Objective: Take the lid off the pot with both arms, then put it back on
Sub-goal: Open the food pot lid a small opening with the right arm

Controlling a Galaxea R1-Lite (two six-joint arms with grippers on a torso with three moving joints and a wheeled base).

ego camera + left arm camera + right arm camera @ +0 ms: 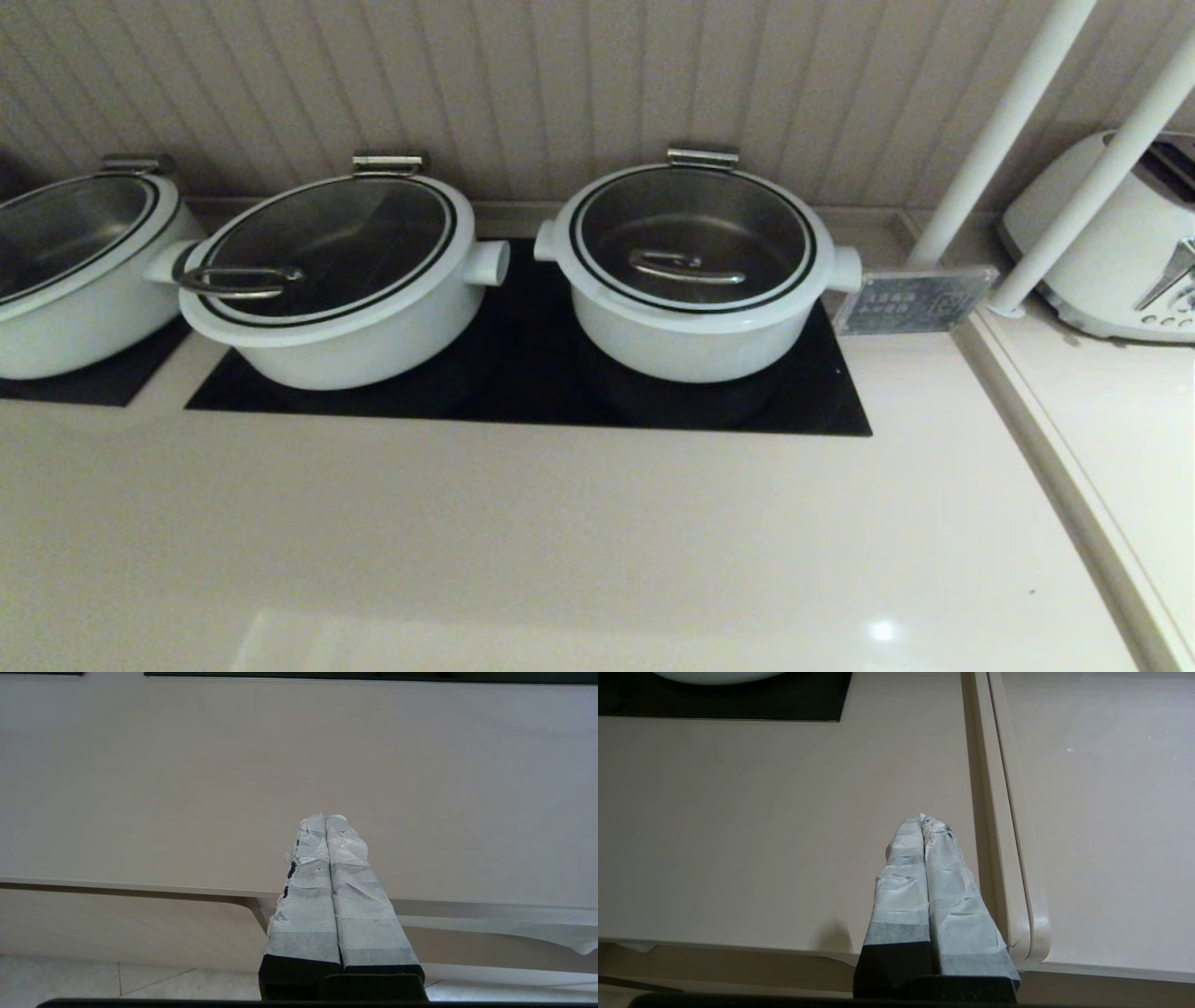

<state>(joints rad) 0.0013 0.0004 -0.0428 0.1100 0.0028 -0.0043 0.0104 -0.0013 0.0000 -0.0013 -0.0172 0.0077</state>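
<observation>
Sitting on the pot (695, 327), the lid (693, 235); both arms unseen from the head, jaws clenched empty.

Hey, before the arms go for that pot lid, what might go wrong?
1. The lid has a rear hinge, so a straight-up pull may drag the pot.
2. The near-identical pot beside it could be taken instead.
3. Left gripper and right gripper have shut jaws; they must open before reaching the handle.
</observation>
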